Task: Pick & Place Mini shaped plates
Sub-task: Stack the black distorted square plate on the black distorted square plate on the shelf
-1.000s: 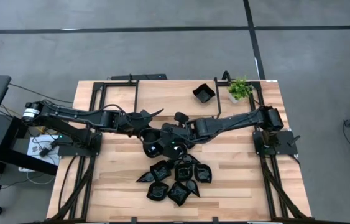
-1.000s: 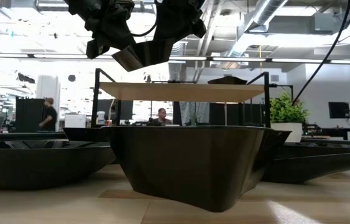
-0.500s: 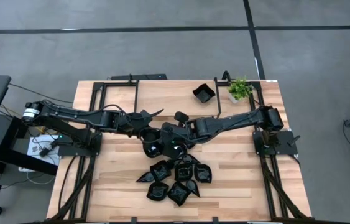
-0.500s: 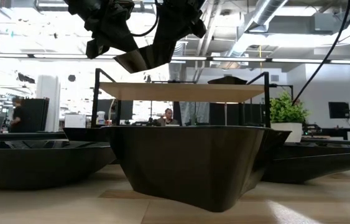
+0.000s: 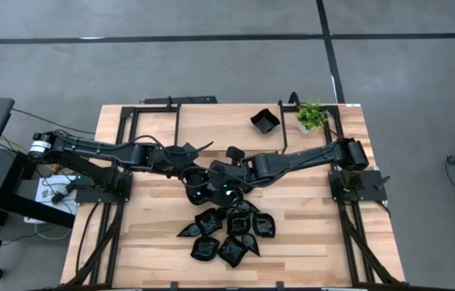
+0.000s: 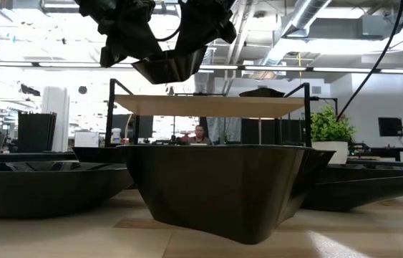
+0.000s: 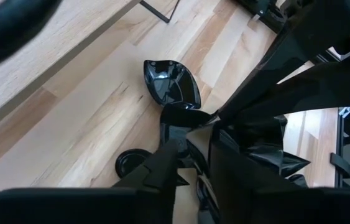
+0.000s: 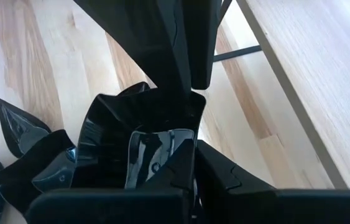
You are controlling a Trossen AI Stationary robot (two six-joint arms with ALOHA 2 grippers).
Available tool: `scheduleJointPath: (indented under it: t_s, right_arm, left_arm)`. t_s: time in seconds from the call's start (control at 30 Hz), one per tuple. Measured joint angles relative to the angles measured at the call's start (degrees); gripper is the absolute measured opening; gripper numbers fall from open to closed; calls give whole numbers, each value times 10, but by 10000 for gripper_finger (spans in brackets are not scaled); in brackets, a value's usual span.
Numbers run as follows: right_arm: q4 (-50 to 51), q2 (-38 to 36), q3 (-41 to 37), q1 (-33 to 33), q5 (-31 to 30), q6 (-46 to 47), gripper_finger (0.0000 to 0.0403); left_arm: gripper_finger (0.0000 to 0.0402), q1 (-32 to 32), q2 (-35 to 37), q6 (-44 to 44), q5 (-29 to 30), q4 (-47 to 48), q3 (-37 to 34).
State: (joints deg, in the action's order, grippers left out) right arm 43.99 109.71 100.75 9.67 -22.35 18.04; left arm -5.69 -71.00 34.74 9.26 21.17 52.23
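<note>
Plate (image 6: 164, 68): held aloft, rim pinched by right claw (image 8: 190, 146) | left claw (image 6: 126, 50): beside plate, state cannot be told | pile (image 5: 227, 230): on bench (image 5: 308, 218) below.

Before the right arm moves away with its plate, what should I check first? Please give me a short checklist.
1. Right gripper shut on the held plate: ok.
2. Held plate lifted clear of the table: ok.
3. Held plate level: ok, judged from the low view.
4. Left gripper well away from the held plate: not ok, it is right beside it.
5. Pile of plates untouched by both grippers: ok, they hang above it.
</note>
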Motion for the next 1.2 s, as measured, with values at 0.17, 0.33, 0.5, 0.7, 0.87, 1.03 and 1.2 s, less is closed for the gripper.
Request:
scheduleJointPath:
  t_s: [0.17,0.33,0.5,0.7,0.87,1.03,1.2]
  right_arm:
    - [2,0,0,0,0,0,7]
    - [8,0,0,0,0,0,7]
    - [10,0,0,0,0,0,7]
    - [27,0,0,0,0,0,7]
    - [49,-9,0,-4,1,0,7]
    - [67,-36,0,-14,1,0,7]
    - [95,-78,0,-37,1,-1,7]
  left_arm:
    - [111,0,0,0,0,-1,0]
    - [113,0,7,0,0,-2,0]
    - [113,0,28,-2,-1,-2,0]
    - [113,0,71,-15,1,-2,0]
    - [113,0,102,-24,16,-2,0]
    - [113,0,120,-46,19,-3,0]
    - [113,0,128,-58,27,-3,-2]
